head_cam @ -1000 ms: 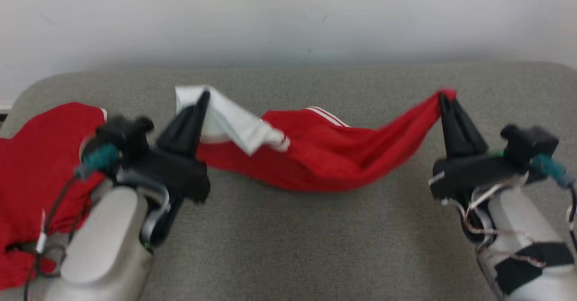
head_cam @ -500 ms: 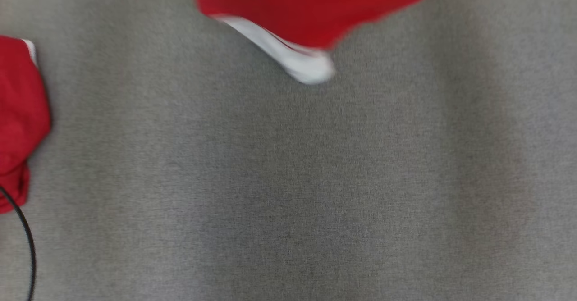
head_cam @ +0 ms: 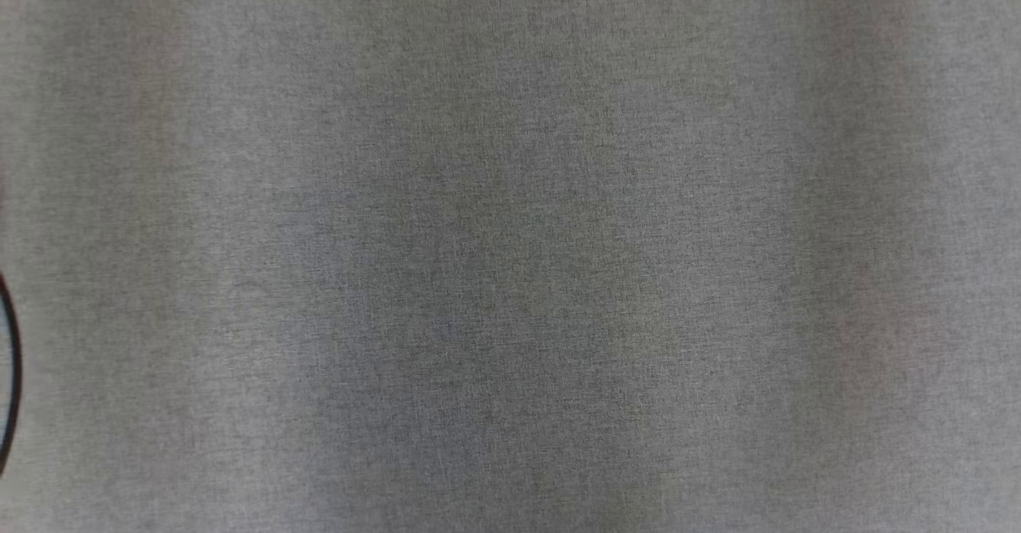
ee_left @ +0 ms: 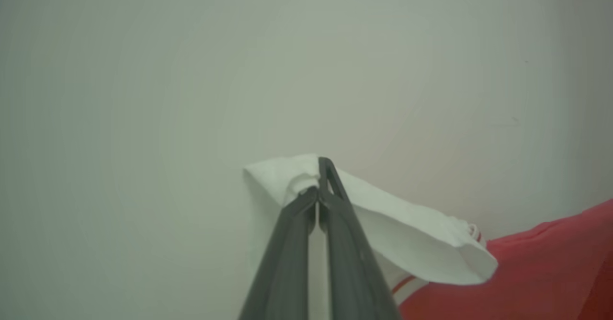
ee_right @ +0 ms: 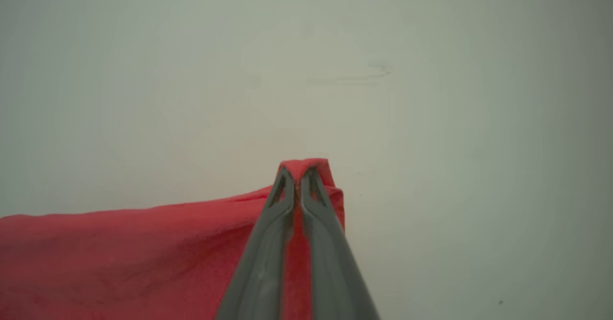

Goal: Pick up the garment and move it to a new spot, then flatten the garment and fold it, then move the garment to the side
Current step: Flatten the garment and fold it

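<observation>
The garment point(ee_right: 119, 257) hangs in the air between the two arms, pinched at either end. The left jaws are closed on a bunched white panel point(ee_left: 412, 236) of it. The cloth pokes out just past the tips, and from there the fabric falls away toward the red body point(ee_left: 536, 272). The right jaws are closed on a red corner point(ee_right: 306, 169), which folds over their tips while the rest of the cloth sags off toward the left arm.

Both pairs of jaws point at a pale wall point(ee_left: 143, 71) on the far side, so the cloth seems to be raised well off the surface rather than dragged across it. Gripping two separated ends makes sense for this task: the garment's own weight can pull it out between the holds, and it should go down flatter in its new spot. The span looks slack, though the wrist views are too narrow to judge the middle.

The head view looks down at the grey cloth-covered worktop point(head_cam: 510, 246), with a dark cable point(head_cam: 9, 373) at its left edge, probably the landing area.
</observation>
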Robot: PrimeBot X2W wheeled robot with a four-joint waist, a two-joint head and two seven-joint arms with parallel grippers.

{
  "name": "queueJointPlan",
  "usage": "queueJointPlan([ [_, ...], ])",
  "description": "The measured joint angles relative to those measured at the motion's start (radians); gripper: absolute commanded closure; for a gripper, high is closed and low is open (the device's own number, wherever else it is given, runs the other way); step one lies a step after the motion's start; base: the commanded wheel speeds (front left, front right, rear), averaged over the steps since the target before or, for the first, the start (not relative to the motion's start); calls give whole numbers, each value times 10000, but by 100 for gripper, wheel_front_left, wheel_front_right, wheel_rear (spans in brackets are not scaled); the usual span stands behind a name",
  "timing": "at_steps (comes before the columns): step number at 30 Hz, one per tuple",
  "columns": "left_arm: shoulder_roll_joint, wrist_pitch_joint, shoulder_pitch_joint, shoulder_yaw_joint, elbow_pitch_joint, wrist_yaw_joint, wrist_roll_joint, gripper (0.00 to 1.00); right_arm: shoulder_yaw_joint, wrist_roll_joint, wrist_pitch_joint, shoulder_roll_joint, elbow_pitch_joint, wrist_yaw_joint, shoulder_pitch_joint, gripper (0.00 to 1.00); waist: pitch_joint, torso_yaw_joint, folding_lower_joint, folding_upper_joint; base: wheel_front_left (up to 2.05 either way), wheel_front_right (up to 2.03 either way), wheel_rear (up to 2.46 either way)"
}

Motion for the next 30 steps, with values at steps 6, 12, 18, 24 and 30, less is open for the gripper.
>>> queueJointPlan([
  [6,-151,-180,-128,-694,556,-2,-215,100,316,247,-165,61,608,0,-164,100,267,-50,1,0,0,0,0],
  [12,-82,-405,-360,-1104,924,-2,-485,100,702,568,-322,46,920,0,-209,100,518,-132,0,0,0,0,0],
  [18,-56,-527,-426,-1526,1210,-2,-815,100,1041,826,-451,50,1099,0,-212,100,594,-183,0,-1,0,0,0],
  [24,-21,-759,-584,-1839,1400,-2,-1055,100,1400,1009,-533,44,1277,0,-303,100,646,-167,0,-2,0,0,0],
  [30,21,-1053,-608,-2138,1569,-2,-1189,100,1703,1198,-738,38,1438,0,-413,100,623,-95,0,-2,0,0,0],
])
